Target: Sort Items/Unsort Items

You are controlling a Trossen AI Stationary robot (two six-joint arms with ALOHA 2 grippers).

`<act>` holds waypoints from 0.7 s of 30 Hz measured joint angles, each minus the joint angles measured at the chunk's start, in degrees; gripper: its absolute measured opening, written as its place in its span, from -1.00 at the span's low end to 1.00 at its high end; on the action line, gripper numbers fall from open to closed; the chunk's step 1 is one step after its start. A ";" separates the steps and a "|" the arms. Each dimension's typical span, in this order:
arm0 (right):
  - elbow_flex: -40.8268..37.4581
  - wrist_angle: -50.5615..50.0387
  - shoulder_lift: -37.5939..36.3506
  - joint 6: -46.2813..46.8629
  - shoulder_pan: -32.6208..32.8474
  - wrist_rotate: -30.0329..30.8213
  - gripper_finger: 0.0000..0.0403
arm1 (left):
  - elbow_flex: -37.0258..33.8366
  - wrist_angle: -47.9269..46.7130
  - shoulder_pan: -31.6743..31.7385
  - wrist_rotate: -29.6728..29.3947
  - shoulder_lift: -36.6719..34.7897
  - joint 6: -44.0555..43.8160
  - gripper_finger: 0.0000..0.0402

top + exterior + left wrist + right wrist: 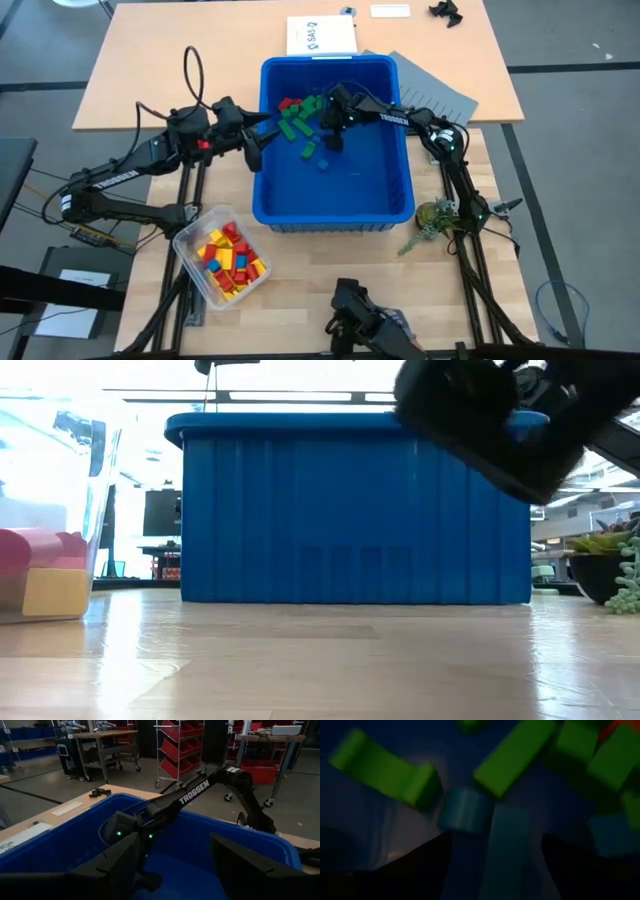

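High view. Large blue bin (335,205) on the surface (150,80), centre. Green blocks (296,122), a few red blocks (288,103) and loose blue blocks (309,150) lie heaped in its far-left corner. Small clear tub (190,262) near the front left holds red and yellow blocks (228,262). Right gripper (333,138) is low inside the bin beside the heap, jaws apart, nothing held. Left gripper (254,152) hangs at the bin's left wall, jaws apart, empty.

Low view. Bin wall (350,510) hides its contents. Tub (60,480) at left, a red block (40,548) and a yellow block (55,592) against its wall.

Left wrist view. Left gripper (172,865) above the bin rim (100,802), jaws part open; the right arm (200,795) reaches down into the bin.

Right wrist view. Right gripper (492,865) over a long pale-blue block (505,850) that lies between the open jaws, its long axis running along the gap and away from the camera. A short blue block (464,811) touches its far end. Green bars (512,756) lie askew beyond, long axes crossing at different angles.

Handling, judged: blocks light, rigid, smooth plastic, likely slippery on glossy faces, not fragile. Grip across the short width, on flat parallel sides near mid-length; wedge slopes would probably slip out.
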 joint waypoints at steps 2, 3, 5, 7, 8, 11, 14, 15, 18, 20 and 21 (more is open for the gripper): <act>-1.49 0.21 0.00 1.02 -0.69 0.15 0.52 | 0.00 -0.14 0.00 -0.02 0.00 -0.02 0.24; -2.49 0.77 -0.02 1.18 -0.97 0.21 0.52 | 0.00 -0.17 0.00 0.00 0.00 -0.04 0.24; -5.00 2.58 -0.19 1.45 -1.50 -0.87 0.52 | 0.00 -0.19 0.00 0.00 0.00 -0.05 0.24; -6.44 3.40 -0.57 1.89 -1.93 -1.25 0.52 | 0.00 -0.19 0.00 -0.02 0.00 -0.06 0.24; -6.89 3.71 -0.61 2.65 -2.18 -1.71 0.51 | 0.00 -0.19 0.00 -0.02 0.00 -0.06 0.24; -7.52 3.84 -0.63 4.01 -2.72 -3.84 0.35 | 0.00 -0.18 0.00 -0.02 0.00 -0.08 0.24; -7.55 3.30 -0.66 4.14 -2.64 -3.94 0.04 | 0.00 0.34 0.02 -0.02 0.00 -0.08 0.24; -7.52 3.10 -0.66 4.15 -2.62 -3.99 -0.10 | 0.00 0.54 0.00 -0.02 0.00 -0.08 0.24; -6.16 1.01 -0.55 4.22 -2.51 -3.07 -0.39 | 0.00 0.62 0.00 -0.02 0.00 -0.08 0.24; -4.97 -0.86 -0.61 4.18 -2.51 -2.47 -0.39 | 0.00 0.70 0.00 -0.02 0.00 -0.08 0.24; -4.55 -1.91 -0.91 4.09 -2.49 -1.85 -0.39 | 0.00 0.71 0.00 -0.02 0.00 -0.08 0.24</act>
